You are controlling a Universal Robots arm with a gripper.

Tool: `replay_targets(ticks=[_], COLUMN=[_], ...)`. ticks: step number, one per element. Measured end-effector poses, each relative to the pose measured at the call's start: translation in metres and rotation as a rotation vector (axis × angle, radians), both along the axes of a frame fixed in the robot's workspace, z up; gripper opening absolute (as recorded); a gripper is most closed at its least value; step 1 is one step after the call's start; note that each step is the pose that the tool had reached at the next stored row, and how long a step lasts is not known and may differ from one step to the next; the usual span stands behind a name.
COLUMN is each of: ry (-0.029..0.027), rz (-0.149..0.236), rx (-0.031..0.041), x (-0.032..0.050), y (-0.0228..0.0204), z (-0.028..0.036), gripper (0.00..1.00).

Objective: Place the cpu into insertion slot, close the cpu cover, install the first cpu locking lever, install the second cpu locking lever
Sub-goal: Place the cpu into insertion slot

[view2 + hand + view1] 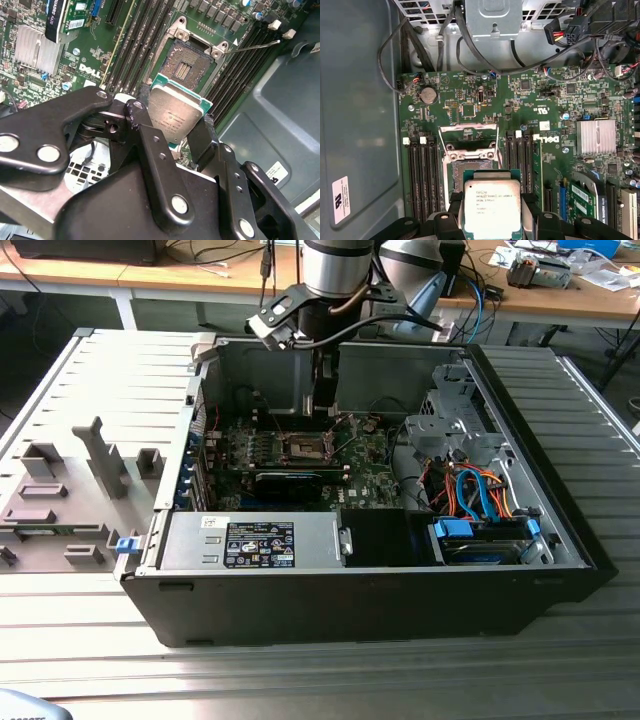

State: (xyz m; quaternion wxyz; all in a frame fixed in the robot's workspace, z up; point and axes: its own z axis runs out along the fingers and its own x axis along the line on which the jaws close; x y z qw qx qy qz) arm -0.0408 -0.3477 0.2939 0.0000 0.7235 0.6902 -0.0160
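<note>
My gripper (172,120) is shut on the cpu (175,114), a flat square chip with a silvery face and a green edge, held by two opposite sides between the black fingers (136,111). It hangs just above the insertion slot (191,61), whose dark centre lies uncovered on the green motherboard. In the first wrist view the cpu (492,207) hides part of the insertion slot (469,161), and the cpu cover (468,133) stands swung open beyond it. A thin metal locking lever (256,46) sticks out beside the socket. In the exterior view the gripper (322,408) reaches down into the open computer case.
Black memory slots (422,175) flank the socket on both sides. A finned heatsink (595,136) and a long black card (290,480) sit nearby. The case walls (230,365), a drive cage with coloured cables (470,485) and the power supply (255,540) hem in the board.
</note>
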Motion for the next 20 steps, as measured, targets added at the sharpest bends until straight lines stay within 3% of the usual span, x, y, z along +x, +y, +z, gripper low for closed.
replay_targets(ticks=[20], ry=[0.0000], rz=[0.000], rx=[0.0001], x=[0.0000], y=[0.0000], z=[-0.0041], gripper=[0.55])
